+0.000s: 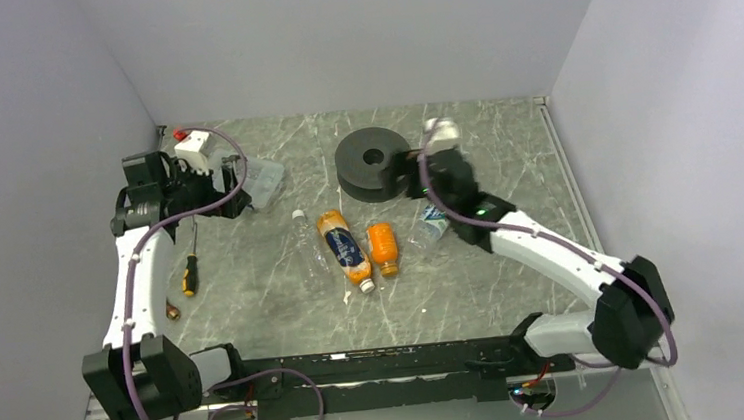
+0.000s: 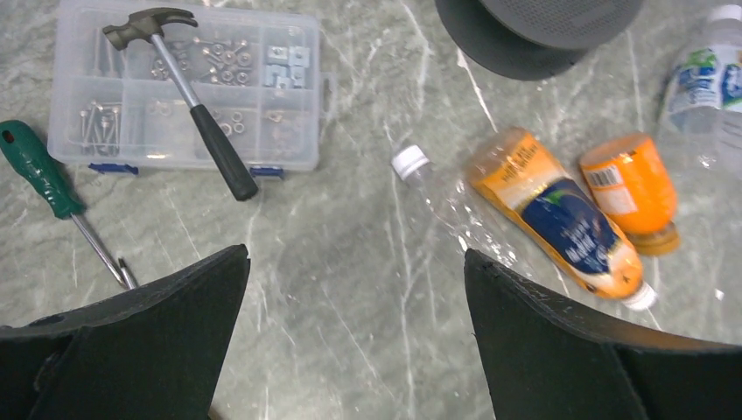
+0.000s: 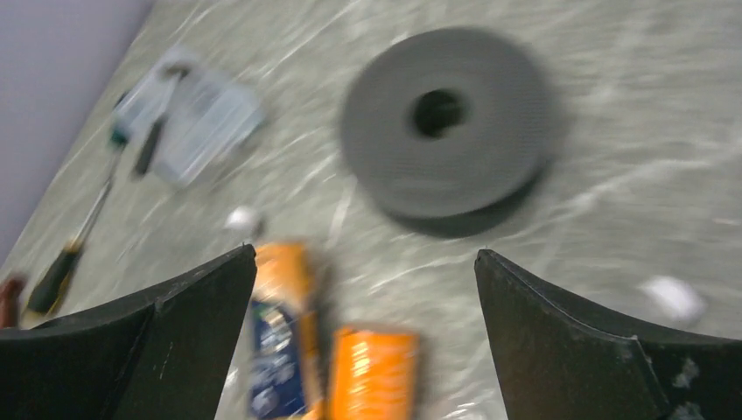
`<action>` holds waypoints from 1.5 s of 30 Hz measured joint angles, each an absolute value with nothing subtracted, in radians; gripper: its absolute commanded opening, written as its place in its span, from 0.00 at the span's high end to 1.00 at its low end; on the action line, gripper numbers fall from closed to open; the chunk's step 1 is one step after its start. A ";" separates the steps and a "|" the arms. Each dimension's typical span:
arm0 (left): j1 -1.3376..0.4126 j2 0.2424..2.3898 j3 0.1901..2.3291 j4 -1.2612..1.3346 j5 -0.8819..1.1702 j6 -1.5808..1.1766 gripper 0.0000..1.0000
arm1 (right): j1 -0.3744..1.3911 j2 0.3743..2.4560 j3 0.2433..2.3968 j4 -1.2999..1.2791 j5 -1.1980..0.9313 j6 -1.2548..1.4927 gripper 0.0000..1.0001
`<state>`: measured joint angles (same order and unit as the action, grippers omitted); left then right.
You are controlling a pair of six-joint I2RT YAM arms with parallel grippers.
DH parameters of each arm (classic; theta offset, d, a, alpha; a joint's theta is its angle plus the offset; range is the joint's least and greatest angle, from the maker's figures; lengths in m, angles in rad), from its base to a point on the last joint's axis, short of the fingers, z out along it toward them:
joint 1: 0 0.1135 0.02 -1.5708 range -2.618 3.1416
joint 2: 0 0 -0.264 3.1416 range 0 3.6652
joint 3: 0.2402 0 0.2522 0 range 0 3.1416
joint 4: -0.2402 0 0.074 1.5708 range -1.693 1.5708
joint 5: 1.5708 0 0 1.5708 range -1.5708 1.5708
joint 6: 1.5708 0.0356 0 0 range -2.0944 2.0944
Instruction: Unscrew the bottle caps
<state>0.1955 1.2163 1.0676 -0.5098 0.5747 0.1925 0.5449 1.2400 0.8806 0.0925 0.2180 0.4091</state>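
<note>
Mid-table, side by side, long axes near-to-far: clear plastic bottle (image 2: 442,201), tall orange bottle with dark blue label (image 2: 560,219), stubby orange bottle (image 2: 630,188) — all capped. Left gripper (image 2: 354,262), jaws spread, hovers far-left, closest to the clear parts box; right gripper (image 3: 365,254), equally spread, far-right.

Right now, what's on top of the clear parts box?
A hammer lies diagonally across the parts box lid, its grip overhanging one long edge. Small screws show through the lid; whatever sits beneath the hammer is covered.
</note>
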 measured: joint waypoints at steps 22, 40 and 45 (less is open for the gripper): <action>0.285 1.217 1.281 -0.909 0.529 0.107 0.01 | 1.133 1.921 1.505 -0.339 0.327 0.392 0.02; 0.287 1.217 1.393 -1.002 0.583 0.100 0.01 | 1.093 2.262 1.803 -0.447 0.286 0.385 0.07; 0.287 1.217 1.411 -1.018 0.621 0.093 0.01 | 1.078 2.291 1.813 -0.455 0.287 0.387 0.20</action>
